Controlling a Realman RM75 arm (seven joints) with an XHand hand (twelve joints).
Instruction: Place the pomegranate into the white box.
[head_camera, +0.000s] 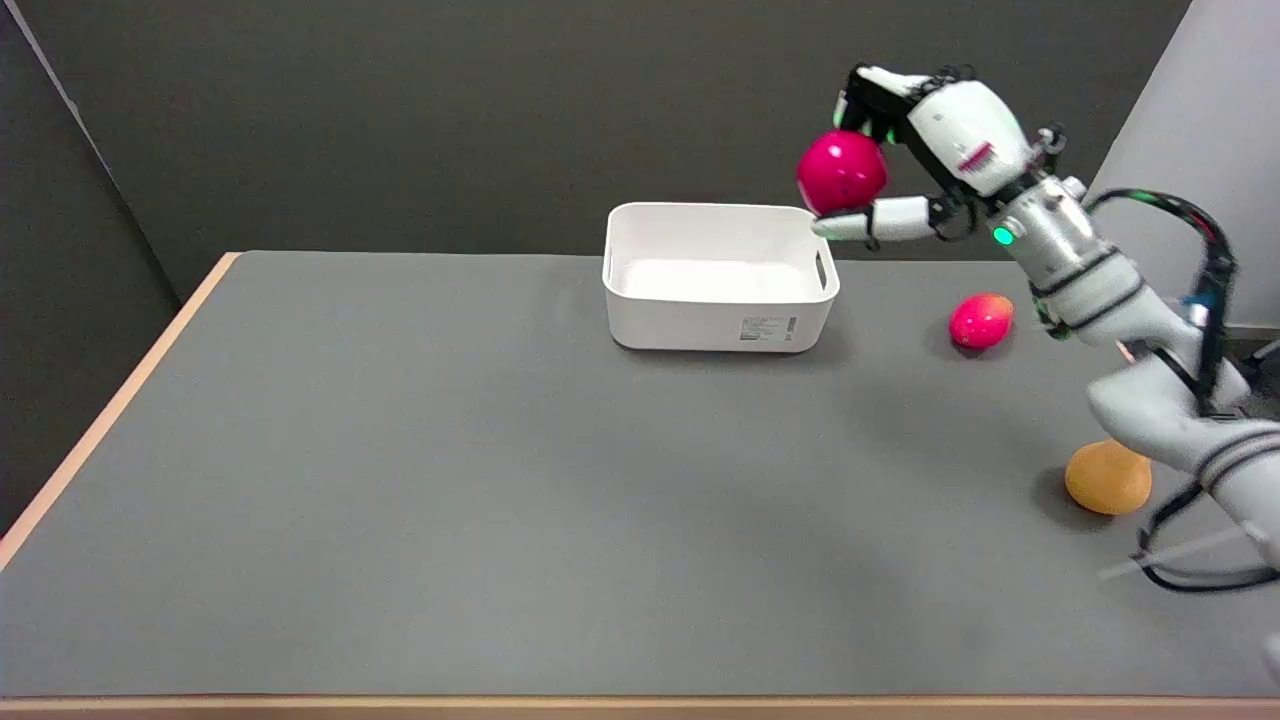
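Progress: the pickup is complete. The right hand (905, 165) grasps the pomegranate (841, 171), with black-and-white fingers curled over its top and far side and one white finger stretched beneath it. The fruit is held in the air, clear of the worktop (420, 480), above the right far corner of the white box (718, 277) and perhaps slightly outside its rim; the single view does not settle this. The box appears empty. In my judgement the remaining steps are a short carry leftward over the opening, a descent, and release. The task is roughly two-thirds done.

Materials and shapes:
- Pomegranate: near-spherical, vivid magenta, smooth with a soft sheen; likely a rigid replica, though this cannot be confirmed.
- White box: rectangular with rounded corners, smooth matte plastic by appearance, a slot handle cut into the right end wall and a printed label low on the near wall.
- Worktop: flat, matte grey, with a pale wood-coloured edge along the left and near sides.

Other items: a pink-red oval fruit (981, 320) lies on the worktop to the right of the box, well apart from it. An orange, pear-shaped fruit (1106, 478) sits nearer, partly hidden behind the arm.

Risk noted: a round, smooth object may roll out of the hold if the fingers loosen before it is over the opening.
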